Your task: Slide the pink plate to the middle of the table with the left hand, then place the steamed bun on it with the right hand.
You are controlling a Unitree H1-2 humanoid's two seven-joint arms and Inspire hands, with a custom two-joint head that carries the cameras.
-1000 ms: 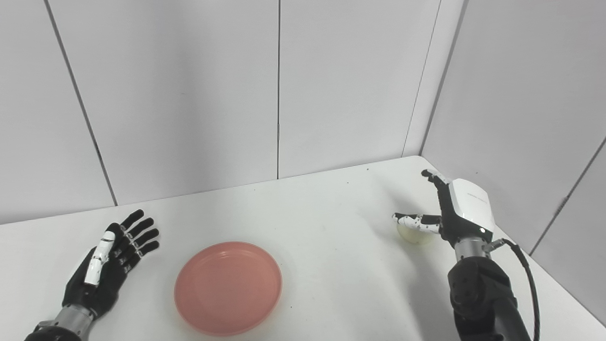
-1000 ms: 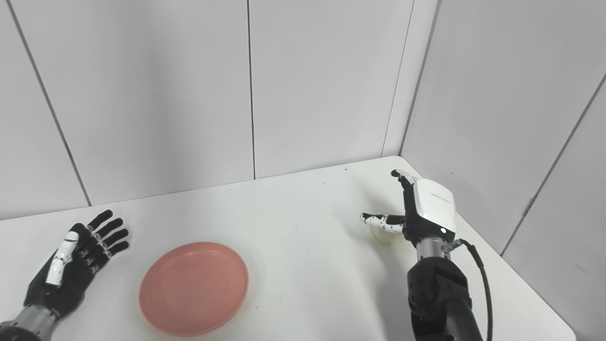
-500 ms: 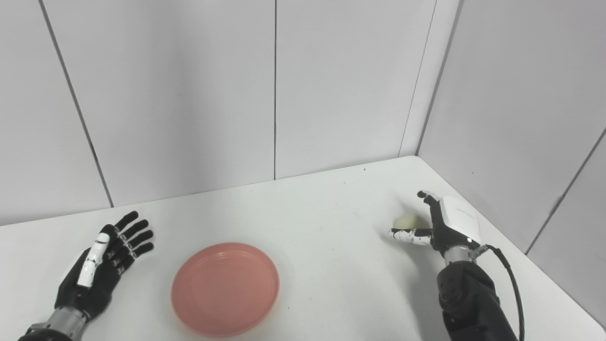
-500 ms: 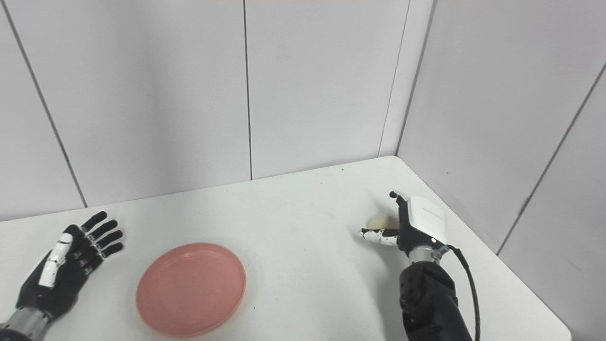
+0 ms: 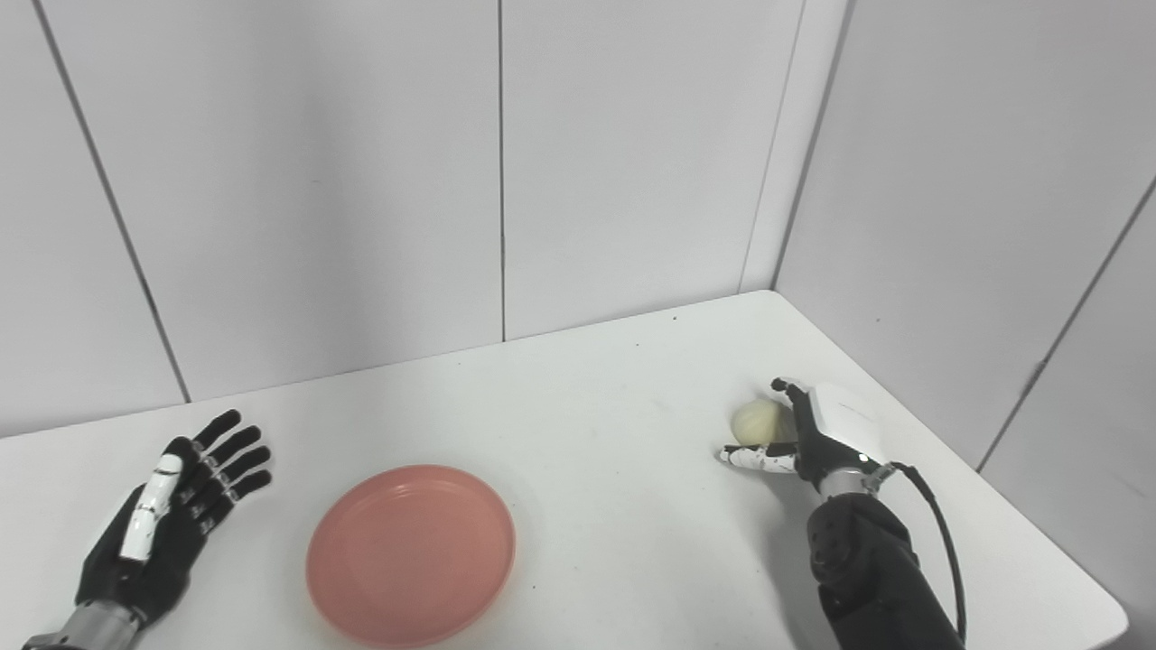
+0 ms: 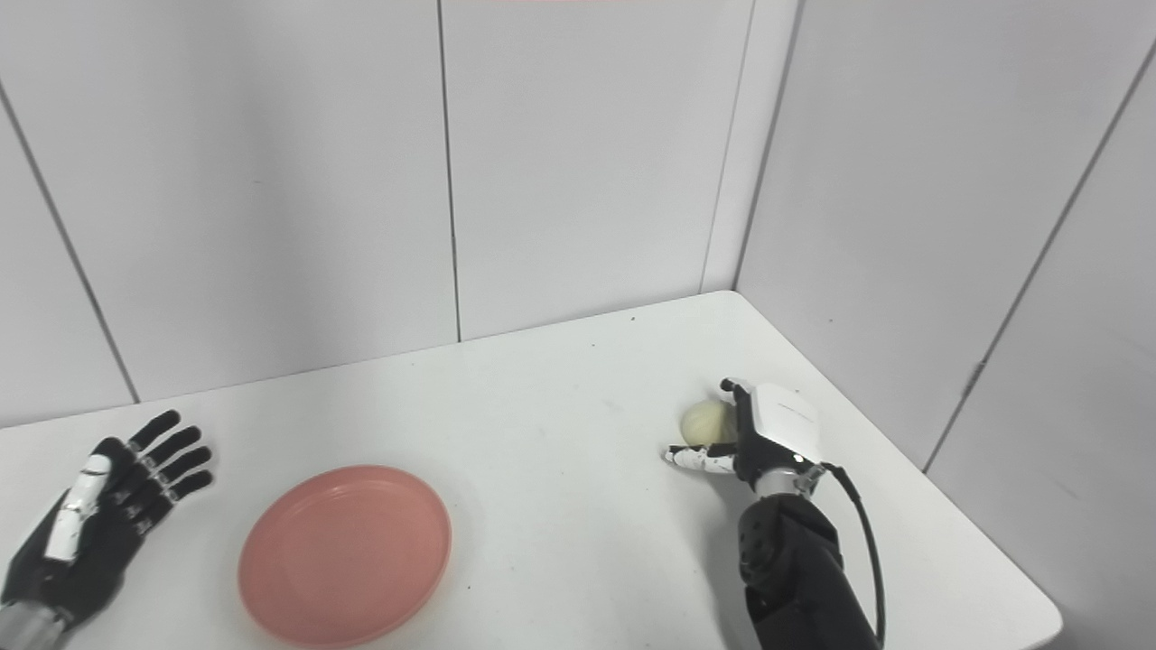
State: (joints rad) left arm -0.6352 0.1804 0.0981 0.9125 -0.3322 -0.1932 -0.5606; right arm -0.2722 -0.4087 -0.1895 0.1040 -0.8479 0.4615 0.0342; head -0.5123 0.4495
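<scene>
Cupping bun (image 5: 755, 421) at right, right hand (image 5: 817, 433) open beside it, left hand (image 5: 167, 519) spread, empty, plate (image 5: 411, 552) near-left on table (image 5: 587, 397).

Pink plate (image 5: 411, 552), plain salmon tone, on white table (image 5: 587, 424) with few dark specks. Steamed bun (image 5: 755, 421) pale cream-yellow. Left hand (image 5: 167, 524) black, white strip along thumb. Right hand (image 5: 817, 433) black, white back cover, thumb white with black speckles. Walls (image 5: 361, 181) light grey, dark seams.

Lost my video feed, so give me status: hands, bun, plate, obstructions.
Left hand open, resting left of pink plate. Right hand open around steamed bun, not closed. Path to plate clear.
</scene>
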